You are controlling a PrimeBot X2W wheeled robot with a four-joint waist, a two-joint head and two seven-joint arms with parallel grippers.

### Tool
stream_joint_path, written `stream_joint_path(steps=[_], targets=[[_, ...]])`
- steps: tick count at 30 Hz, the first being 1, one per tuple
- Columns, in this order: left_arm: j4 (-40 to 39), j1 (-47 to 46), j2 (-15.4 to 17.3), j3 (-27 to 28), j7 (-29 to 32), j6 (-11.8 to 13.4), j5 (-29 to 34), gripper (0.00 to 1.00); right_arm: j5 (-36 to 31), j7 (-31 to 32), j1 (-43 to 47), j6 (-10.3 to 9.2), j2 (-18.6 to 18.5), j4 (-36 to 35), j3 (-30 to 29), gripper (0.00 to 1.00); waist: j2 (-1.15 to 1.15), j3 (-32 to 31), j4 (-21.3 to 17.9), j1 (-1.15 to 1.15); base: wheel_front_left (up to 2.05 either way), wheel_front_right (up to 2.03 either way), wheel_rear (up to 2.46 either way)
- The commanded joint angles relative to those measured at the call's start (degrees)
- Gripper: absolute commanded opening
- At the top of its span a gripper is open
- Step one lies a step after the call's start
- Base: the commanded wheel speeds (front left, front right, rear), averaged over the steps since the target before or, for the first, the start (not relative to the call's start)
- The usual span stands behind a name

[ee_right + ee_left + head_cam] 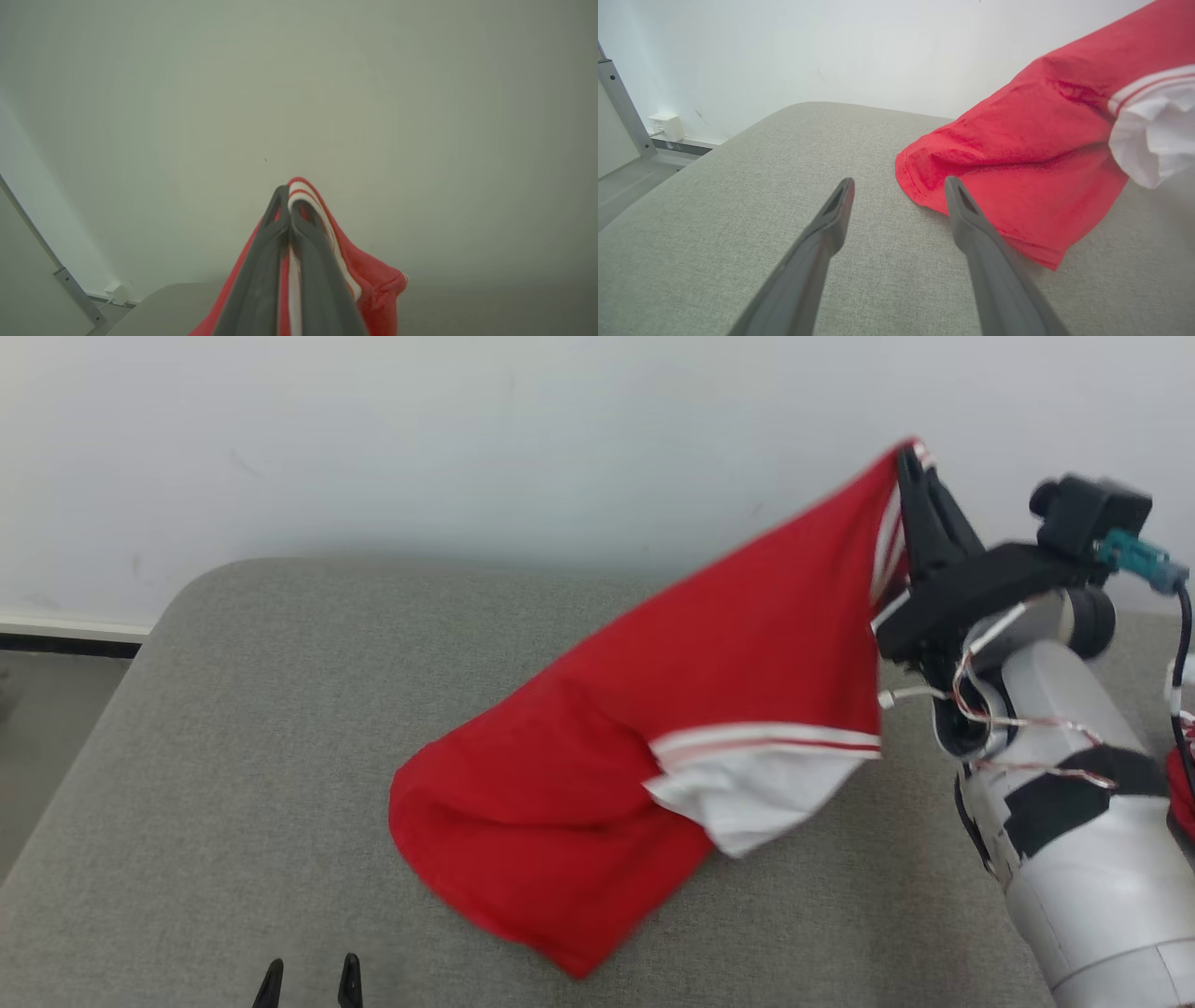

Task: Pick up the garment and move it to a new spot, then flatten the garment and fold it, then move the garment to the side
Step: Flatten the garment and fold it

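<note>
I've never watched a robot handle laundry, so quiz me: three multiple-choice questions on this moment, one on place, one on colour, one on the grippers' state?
1. Where does the low end of the garment rest?
A) floor
B) basket
C) grey padded surface

2. What colours is the garment?
A) red with white trim
B) blue and yellow
C) black

3. How are the grippers?
A) both open
B) right gripper shut on the garment, left gripper open and empty
C) left holding the garment

Answers:
1 C: the red fold lies on the padding.
2 A: red cloth, white striped edge.
3 B: right fingers pinch the hem aloft; left fingers stand apart, nothing between.
</note>
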Motion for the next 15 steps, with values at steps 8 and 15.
stream_joint_path(steps=[8, 15], targets=[[-0.2, -0.9, -0.1, 0.0, -0.2, -0.1, 0.7, 1.0, -4.2, -3.4, 7.9, -0.11, -1.7, 6.4, -7.4, 0.0, 0.0, 1.5, -2.0, 0.0, 0.0, 0.0, 0.0], [0.0, -0.6, -0.1, 0.1, -0.2, -0.3, 1.0, 1.0, -5.9, -4.4, 11.7, -0.12, -2.1, 5.0, -10.8, 0.0, 0.0, 1.2, -2.9, 0.0, 0.0, 0.0, 0.0]])
